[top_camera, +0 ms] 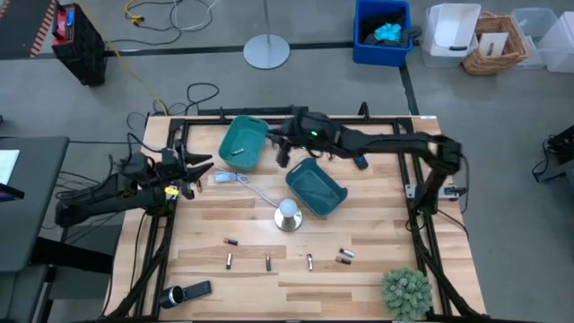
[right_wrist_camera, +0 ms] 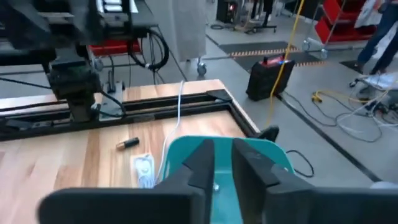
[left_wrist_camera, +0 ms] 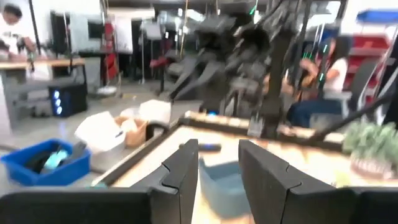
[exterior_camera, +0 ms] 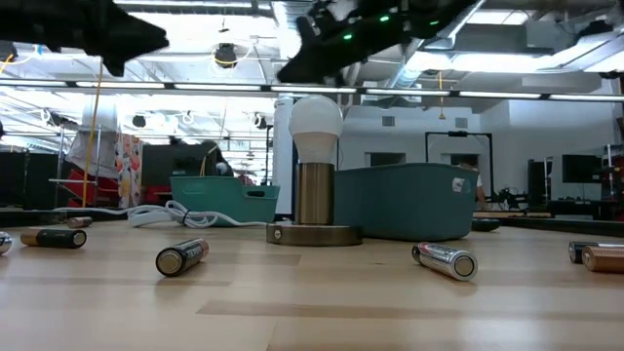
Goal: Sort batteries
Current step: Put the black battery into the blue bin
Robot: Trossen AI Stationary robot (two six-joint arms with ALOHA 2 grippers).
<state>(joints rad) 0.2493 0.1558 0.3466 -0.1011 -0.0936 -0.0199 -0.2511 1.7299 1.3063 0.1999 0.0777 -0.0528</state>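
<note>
A: Right gripper (top_camera: 280, 154)?
B: High view puts it at the far side of the surface (top_camera: 260, 287), between the two teal bins, by the far bin (top_camera: 244, 142). Right wrist view looks down into that bin; the fingers (right_wrist_camera: 202, 163) are narrowly apart, nothing visibly between them. A small silvery thing lies in the bin under them, too small to name.

A: Left gripper (top_camera: 202, 167)?
B: Left edge of the surface, raised, pointing toward the middle. Left wrist view shows a small gap between its fingers (left_wrist_camera: 183, 169), nothing pinched.

A: Batteries?
B: Loose ones sit on the near half: one (top_camera: 230, 241) left of centre, three in a rough row (top_camera: 229, 261), (top_camera: 267, 262), (top_camera: 309, 261), and a pair (top_camera: 344, 256) to the right. One battery (top_camera: 239, 152) inside the far bin. The low view shows a dark battery (exterior_camera: 181, 256) and a silvery one (exterior_camera: 445, 259) lying on their sides up front.

A: Near bin (top_camera: 315, 187)?
B: Centre of the surface, angled. Contents not clear.

A: Other stuff?
B: Bulb lamp (top_camera: 288, 213) on a round metal base just beside the near bin, white cable (top_camera: 235, 179) left of it, flashlight-like cylinder (top_camera: 173, 295) with black bar (top_camera: 198, 289) at the near left corner, green plant (top_camera: 406, 292) near right corner.

A: People?
B: Seated person (left_wrist_camera: 323, 74) beyond the surface in the left wrist view, blurred.
</note>
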